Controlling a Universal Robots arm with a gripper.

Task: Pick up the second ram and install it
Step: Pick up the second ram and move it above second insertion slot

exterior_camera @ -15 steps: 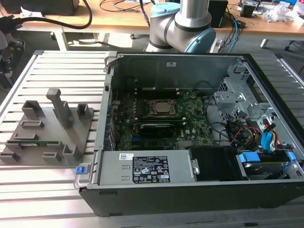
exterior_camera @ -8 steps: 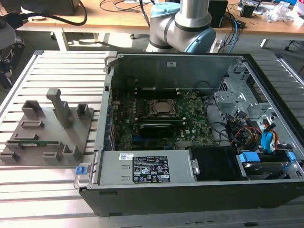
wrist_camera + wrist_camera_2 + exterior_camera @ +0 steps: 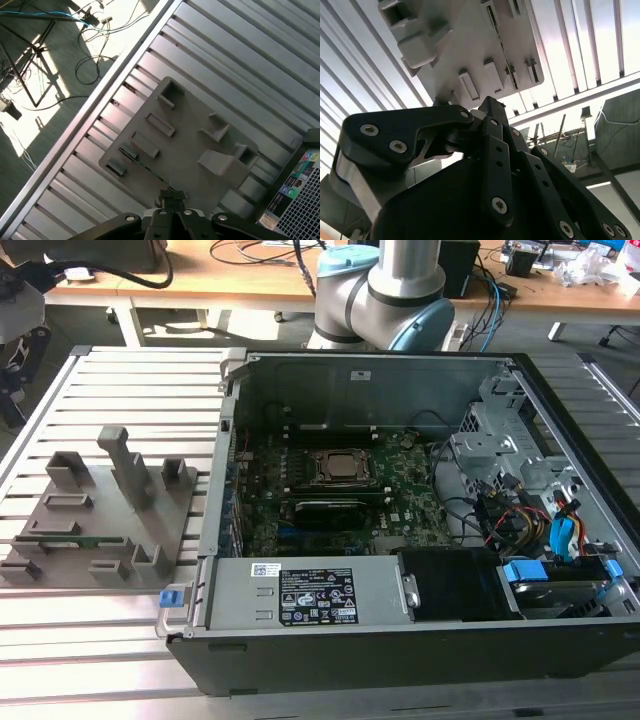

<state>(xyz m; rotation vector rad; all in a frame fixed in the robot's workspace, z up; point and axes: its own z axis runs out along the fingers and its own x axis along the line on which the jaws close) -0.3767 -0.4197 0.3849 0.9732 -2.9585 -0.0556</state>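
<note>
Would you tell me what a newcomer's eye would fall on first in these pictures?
The open computer case dominates the exterior view's middle and right, its green motherboard exposed. At that view's left sits a grey tray holding the second ram; the tool hangs above the tray.

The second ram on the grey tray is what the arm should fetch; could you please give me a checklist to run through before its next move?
1. The second ram lies in the grey tray: ok.
2. The gripper hangs above the tray, not touching the ram: ok.
3. Jaws open for a grasp: not ok, they look shut on nothing.
4. The computer case is open, with the motherboard exposed: ok.
5. Free memory slot on the motherboard: cannot tell.
</note>
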